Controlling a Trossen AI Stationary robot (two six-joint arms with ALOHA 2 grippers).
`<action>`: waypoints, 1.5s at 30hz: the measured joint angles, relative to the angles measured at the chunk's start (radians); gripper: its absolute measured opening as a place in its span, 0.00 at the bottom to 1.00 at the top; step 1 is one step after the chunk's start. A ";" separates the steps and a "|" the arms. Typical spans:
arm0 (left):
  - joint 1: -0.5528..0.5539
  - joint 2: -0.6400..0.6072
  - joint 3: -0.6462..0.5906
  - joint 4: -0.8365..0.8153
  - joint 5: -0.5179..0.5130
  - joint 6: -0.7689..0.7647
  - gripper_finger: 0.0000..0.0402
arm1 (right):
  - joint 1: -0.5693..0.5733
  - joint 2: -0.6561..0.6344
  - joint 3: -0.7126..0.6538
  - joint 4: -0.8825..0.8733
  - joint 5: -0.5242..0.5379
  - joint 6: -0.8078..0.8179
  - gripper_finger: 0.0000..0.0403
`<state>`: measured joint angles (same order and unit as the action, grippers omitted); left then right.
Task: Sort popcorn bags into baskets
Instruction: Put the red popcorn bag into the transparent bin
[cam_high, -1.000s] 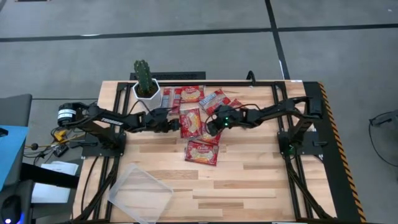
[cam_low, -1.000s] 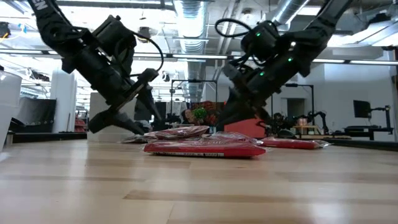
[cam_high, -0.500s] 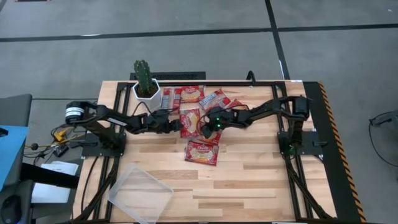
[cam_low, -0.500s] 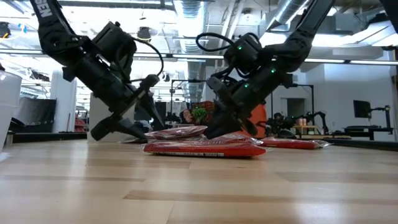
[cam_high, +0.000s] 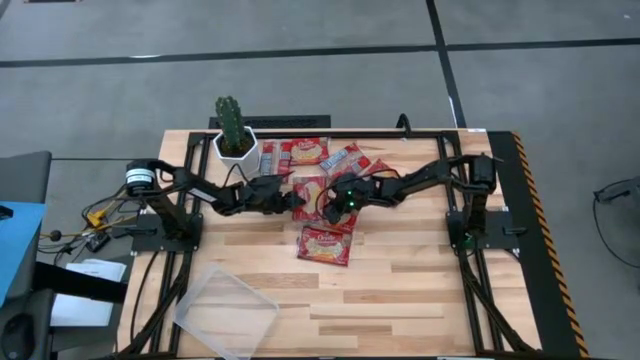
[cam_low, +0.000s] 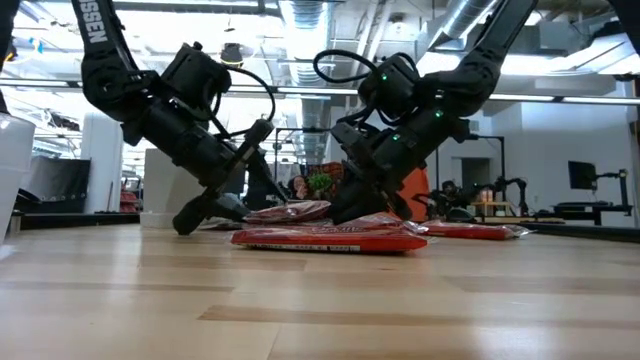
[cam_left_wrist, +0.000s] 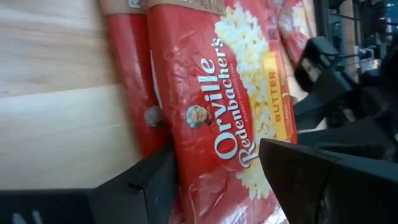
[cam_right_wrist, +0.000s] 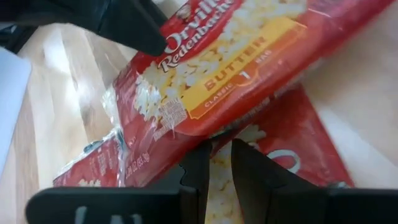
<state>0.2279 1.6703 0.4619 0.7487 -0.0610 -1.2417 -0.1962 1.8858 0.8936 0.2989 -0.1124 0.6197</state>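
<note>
Several red popcorn bags (cam_high: 307, 195) lie overlapped at the table's middle, with more at the far edge (cam_high: 308, 150) and one nearer (cam_high: 325, 243). In the low view the pile (cam_low: 325, 238) lies on the wood. My left gripper (cam_high: 293, 200) (cam_left_wrist: 217, 180) is open at the left end of the top bag (cam_left_wrist: 224, 106), one finger on either side of it. My right gripper (cam_high: 336, 204) (cam_right_wrist: 221, 165) is down at that bag's right side, its fingers almost together. The clear tray (cam_high: 228, 312) sits at the near left corner. My left gripper: I cannot tell whether its fingers touch the top bag. My right gripper comes slanting down from the right, with its fingertips (cam_right_wrist: 196, 171) at the long edge of the top bag (cam_right_wrist: 211, 134), where that bag overlaps a lower one (cam_right_wrist: 273, 149). The lower bag's cream picture shows in the slit. Which bag is pinched, I cannot tell. The top bag lies tilted, that edge raised off the lower bag.
A white pot with a green cactus (cam_high: 235, 140) stands at the far left, close behind my left arm. Black frame rails run along the table's left and right sides. Bare wood lies between the pile and the tray.
My left gripper has moved toward the table's right until it reached the left end of the top bag, and it has dropped lower. My right gripper moved left and down onto the pile, then stayed still. The bags have not shifted.
</note>
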 joint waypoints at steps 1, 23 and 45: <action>0.000 0.001 0.005 0.002 0.008 0.007 0.52 | 0.001 0.000 0.000 0.000 -0.001 0.000 0.23; -0.001 0.000 0.036 0.013 0.111 0.026 0.03 | -0.010 -0.027 0.001 -0.057 -0.061 -0.007 0.23; -0.479 -0.750 0.036 -0.747 -0.103 -0.243 0.01 | -0.009 -0.383 0.001 -0.446 0.013 -0.228 0.23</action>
<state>-0.2515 0.9202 0.4976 0.0016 -0.1643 -1.4851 -0.2049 1.5028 0.8948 -0.1471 -0.0998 0.3920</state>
